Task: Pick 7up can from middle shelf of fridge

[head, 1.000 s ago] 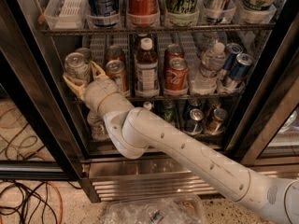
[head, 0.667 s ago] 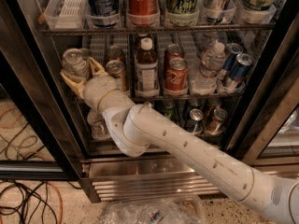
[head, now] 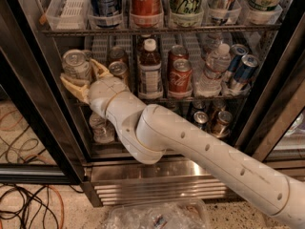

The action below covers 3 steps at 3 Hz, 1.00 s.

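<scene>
The 7up can (head: pixel 76 65), pale green-white with a silver top, is at the left end of the middle shelf (head: pixel 190 99) of the fridge (head: pixel 28 104). My gripper (head: pixel 82 76) is shut on the can, with tan fingers (head: pixel 70 84) on either side of its body. The can is at the front of the rack, by the left door frame. My white arm (head: pixel 190 142) reaches in from the lower right and hides part of the shelf below.
On the middle shelf are a copper-orange can (head: pixel 118 69), a brown bottle (head: pixel 150 70), red Coca-Cola cans (head: pixel 180 75), a water bottle (head: pixel 214 66) and blue cans (head: pixel 243 70). Taller cans stand on the rack above (head: pixel 145 4). Cables (head: pixel 24 204) lie on the floor at the left.
The gripper and the 7up can have shifted a little to the left and upwards. The other drinks have not moved.
</scene>
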Motion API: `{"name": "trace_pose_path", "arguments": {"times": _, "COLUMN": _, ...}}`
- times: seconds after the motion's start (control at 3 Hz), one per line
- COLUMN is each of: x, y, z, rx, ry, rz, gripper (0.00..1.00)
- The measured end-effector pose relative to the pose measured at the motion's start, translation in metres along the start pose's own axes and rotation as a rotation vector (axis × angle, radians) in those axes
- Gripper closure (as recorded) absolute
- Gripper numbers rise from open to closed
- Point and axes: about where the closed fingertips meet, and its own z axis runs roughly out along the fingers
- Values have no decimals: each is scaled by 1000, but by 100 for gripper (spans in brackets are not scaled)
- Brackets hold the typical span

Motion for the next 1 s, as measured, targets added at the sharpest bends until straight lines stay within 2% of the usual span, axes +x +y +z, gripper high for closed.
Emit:
{"name": "trace_pose_path", "arguments": {"times": 0.33, "x": -6, "y": 10, "z": -21, "rx": -83, "ry": 37, "rz": 38, "gripper": 100}}
{"name": "trace_pose_path", "arguments": {"times": 1.0, "x": 10, "y": 5, "z": -72, "rx": -203, "ry": 132, "rz": 157, "gripper": 100}}
